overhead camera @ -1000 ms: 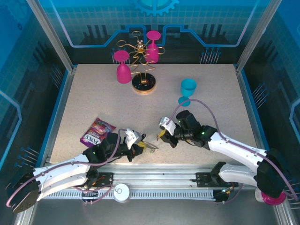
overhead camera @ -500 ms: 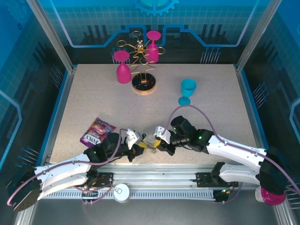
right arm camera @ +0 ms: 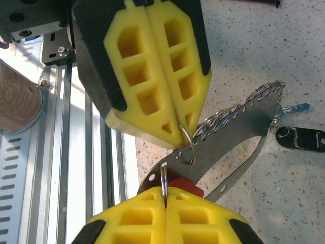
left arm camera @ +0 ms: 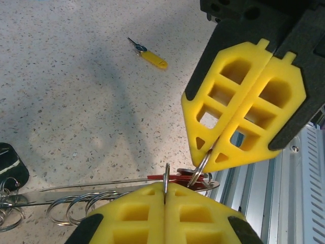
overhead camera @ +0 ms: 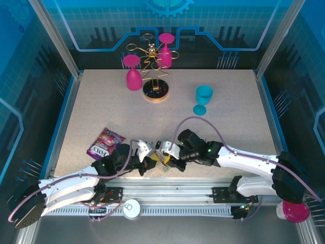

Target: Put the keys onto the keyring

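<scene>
Top: left gripper (overhead camera: 154, 158) and right gripper (overhead camera: 164, 155) meet. Left wrist: left jaws clamp a loop of the keyring (left arm camera: 71, 192); yellow key (left arm camera: 152, 57) lies well apart. Right wrist: right jaws pinch the ring of the red key (right arm camera: 184, 186); a skewed push could pop either free

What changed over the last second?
The right gripper, jaws shut on the ring of the red key, swung left and toward the near edge until it meets the left gripper over the keyring. No new grasp or release. The left gripper, snack packet and blue cup stayed put.
</scene>
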Available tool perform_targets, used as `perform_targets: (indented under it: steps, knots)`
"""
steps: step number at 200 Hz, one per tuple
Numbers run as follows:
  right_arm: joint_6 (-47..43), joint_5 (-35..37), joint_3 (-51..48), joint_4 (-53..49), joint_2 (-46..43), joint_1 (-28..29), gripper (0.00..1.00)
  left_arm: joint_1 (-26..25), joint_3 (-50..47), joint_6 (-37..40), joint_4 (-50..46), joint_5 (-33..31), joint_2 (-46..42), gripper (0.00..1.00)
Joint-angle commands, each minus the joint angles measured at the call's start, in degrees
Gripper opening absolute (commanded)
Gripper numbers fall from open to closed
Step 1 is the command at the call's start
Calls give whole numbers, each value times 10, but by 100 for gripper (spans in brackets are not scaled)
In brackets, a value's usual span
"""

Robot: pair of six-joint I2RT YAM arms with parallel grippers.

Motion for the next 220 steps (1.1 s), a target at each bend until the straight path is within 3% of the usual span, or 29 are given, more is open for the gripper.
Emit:
perform_targets:
  steps: [1,60,92,143,220]
  knots:
    - [18,14,17,30,4,6,0,-4,16,9,20,18,3,0]
    - [56,56,25,41,23,6,0,-4,17,11,21,29,4,0]
    - [143,80,33,39,39,-11,0,-4,18,16,19,22,4,0]
    - [266,63,38,42,75,-17,0,-4,28,38,16,-6,0,0]
    - [341,67,33,41,96,-21,0,-5,30,57,18,-32,-17,0]
